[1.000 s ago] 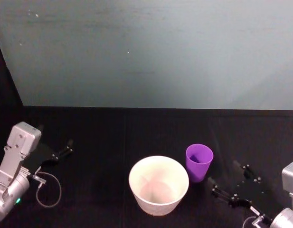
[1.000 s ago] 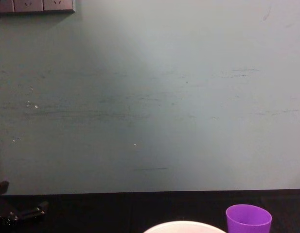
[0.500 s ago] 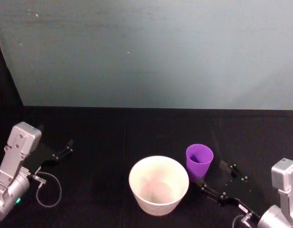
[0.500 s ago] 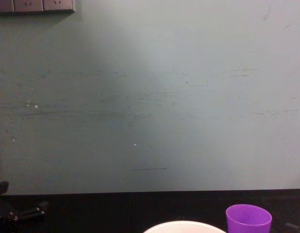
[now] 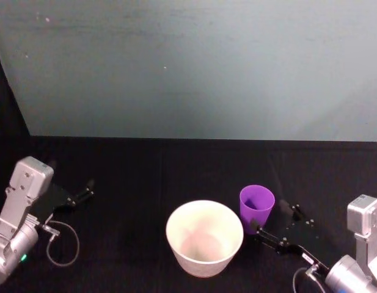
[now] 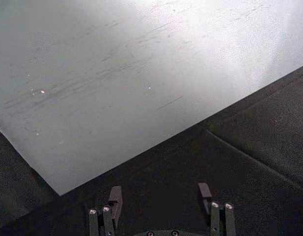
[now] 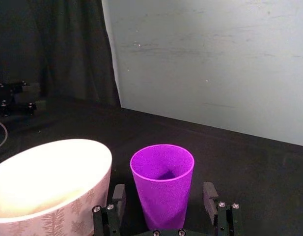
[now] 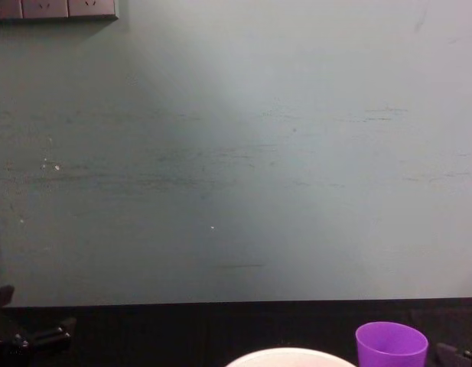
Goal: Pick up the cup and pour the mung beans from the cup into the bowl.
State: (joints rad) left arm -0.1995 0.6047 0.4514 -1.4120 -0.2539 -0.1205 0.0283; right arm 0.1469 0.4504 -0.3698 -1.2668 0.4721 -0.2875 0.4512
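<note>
Close to the robot on the dark worktop (image 5: 133, 177), the right tool (image 5: 270, 218) has its two fingers wide apart, with the purple cup (image 5: 256, 204) standing straight up between them and the white bowl (image 5: 203, 264) just beside the cup on its left. It looks like the grabbing step, so next the fingers should shut gently on the cup, lift it, and tip it over the bowl. Farther off on the left, the left tool (image 6: 160, 191) rests with fingers apart, holding nothing.
</note>
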